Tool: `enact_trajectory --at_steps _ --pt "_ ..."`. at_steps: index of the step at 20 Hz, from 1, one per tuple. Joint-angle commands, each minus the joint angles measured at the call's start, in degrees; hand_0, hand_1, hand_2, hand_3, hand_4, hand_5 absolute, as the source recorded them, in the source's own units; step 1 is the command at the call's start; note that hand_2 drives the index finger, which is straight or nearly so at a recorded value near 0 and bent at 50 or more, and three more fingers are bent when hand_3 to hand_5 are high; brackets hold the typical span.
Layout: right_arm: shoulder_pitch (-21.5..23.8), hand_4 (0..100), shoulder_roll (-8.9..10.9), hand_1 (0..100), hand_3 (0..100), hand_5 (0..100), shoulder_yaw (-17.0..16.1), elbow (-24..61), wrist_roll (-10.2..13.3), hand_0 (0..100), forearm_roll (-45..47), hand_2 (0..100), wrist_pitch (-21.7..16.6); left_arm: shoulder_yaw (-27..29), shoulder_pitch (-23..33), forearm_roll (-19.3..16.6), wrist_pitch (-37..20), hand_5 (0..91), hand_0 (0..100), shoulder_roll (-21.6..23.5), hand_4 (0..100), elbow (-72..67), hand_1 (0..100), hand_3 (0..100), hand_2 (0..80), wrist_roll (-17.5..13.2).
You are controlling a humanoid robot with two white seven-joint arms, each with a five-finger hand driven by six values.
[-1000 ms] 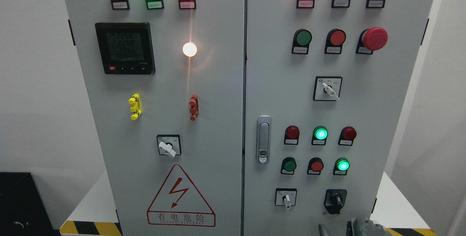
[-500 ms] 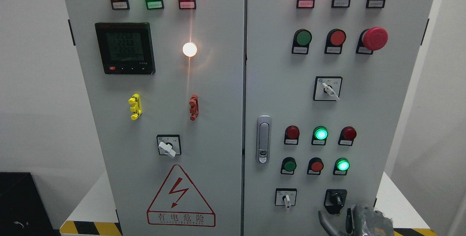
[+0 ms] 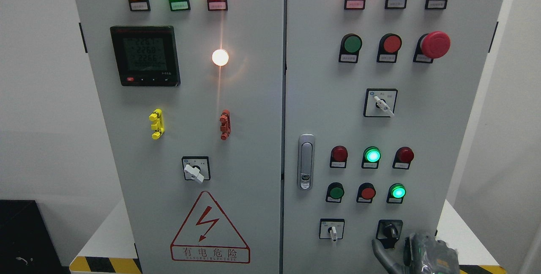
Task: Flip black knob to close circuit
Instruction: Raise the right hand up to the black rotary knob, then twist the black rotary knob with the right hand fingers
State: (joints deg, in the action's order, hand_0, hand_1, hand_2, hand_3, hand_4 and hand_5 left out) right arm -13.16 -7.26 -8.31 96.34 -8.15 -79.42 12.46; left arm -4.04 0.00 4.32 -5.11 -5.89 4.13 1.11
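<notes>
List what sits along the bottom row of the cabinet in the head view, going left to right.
Warning triangle sign → small white-handled selector switch → black knob → right hand, coming up at the lower right just below the knob.

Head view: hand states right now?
Left hand: not in view.
Right hand: low right, just below the black knob, one finger extended toward it, holding nothing; open.

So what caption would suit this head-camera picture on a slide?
Robot's right hand rises toward the black knob at the lower right of a grey electrical cabinet, not yet gripping it.
</notes>
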Motion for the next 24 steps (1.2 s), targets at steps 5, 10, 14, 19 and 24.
enact_trajectory --at_steps 5,10,14,19,24 --pt "-0.28 100 0.32 0 100 100 -1.97 -1.33 0.33 0 -0.12 94 -0.07 0.0 0.35 -0.02 0.01 0.0 12 0.01 0 0.0 56 0 0.0 0.03" --pt "-0.28 100 0.58 0 100 100 -3.03 -1.5 0.33 0 -0.04 94 -0.24 0.0 0.35 -0.02 0.01 0.0 12 0.01 0 0.0 56 0 0.0 0.03" --pt "-0.28 100 0.94 0 100 100 -3.29 -1.59 0.24 0 -0.03 94 -0.33 0.0 0.35 -0.02 0.01 0.0 12 0.01 0 0.0 56 0 0.0 0.03" --pt "-0.46 100 1.02 0 100 100 -3.82 -1.86 0.24 0 -0.03 94 -0.33 0.0 0.35 -0.02 0.01 0.0 12 0.01 0 0.0 56 0 0.0 0.03" --pt "-1.25 100 1.11 0 100 100 -5.31 -1.86 0.15 0 0.23 94 -0.59 0.0 0.35 -0.02 0.01 0.0 12 0.01 0 0.0 56 0 0.0 0.03"
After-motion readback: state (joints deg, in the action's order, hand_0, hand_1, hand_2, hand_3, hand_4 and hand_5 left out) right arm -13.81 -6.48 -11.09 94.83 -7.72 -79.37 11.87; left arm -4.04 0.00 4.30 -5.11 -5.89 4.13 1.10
